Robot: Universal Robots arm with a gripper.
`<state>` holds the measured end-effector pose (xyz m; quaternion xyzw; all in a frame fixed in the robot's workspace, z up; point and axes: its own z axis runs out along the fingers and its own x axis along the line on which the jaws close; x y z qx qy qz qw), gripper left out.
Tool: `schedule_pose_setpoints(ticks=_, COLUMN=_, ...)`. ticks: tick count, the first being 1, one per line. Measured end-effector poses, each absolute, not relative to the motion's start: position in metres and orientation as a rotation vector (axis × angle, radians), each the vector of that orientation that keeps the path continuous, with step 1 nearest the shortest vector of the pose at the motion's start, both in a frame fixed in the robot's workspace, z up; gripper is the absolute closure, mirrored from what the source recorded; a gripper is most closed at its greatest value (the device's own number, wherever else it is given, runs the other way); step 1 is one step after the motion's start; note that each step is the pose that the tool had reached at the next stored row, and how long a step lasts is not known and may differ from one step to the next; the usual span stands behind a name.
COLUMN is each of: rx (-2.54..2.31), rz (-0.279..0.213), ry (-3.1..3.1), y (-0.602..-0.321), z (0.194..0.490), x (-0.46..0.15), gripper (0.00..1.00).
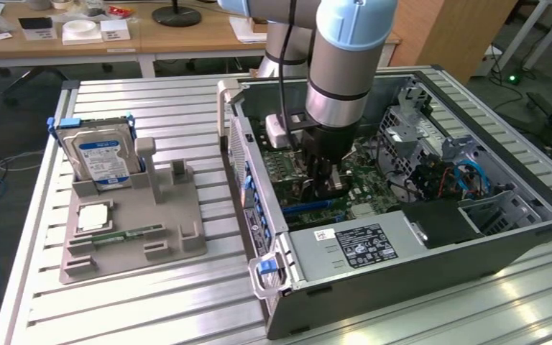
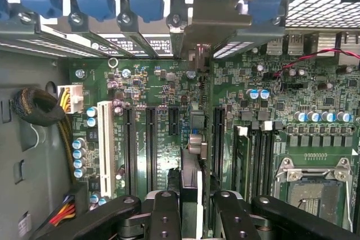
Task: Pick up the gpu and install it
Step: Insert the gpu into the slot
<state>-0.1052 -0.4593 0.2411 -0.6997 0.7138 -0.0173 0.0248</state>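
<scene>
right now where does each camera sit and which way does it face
Exterior view: off the arm, raised, looking down at the open computer case; arm and gripper reach into it.
Wrist view: on the wrist, looking along the fingers at the motherboard and the gripped gpu.
Shared: both show the gripper and motherboard.

A hard drive stands upright in a grey holder on the slatted surface; a memory stick lies flat in it. To the exterior view's right, an open case holds a motherboard and power supply.
</scene>
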Motion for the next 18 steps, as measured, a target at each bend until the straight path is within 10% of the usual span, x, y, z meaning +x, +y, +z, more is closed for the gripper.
schedule_pose_setpoints(ticks=18, rx=-2.164, rz=-0.054, ry=2.208, y=-0.4593, z=0.2362, x=-0.1052, gripper=0.73)
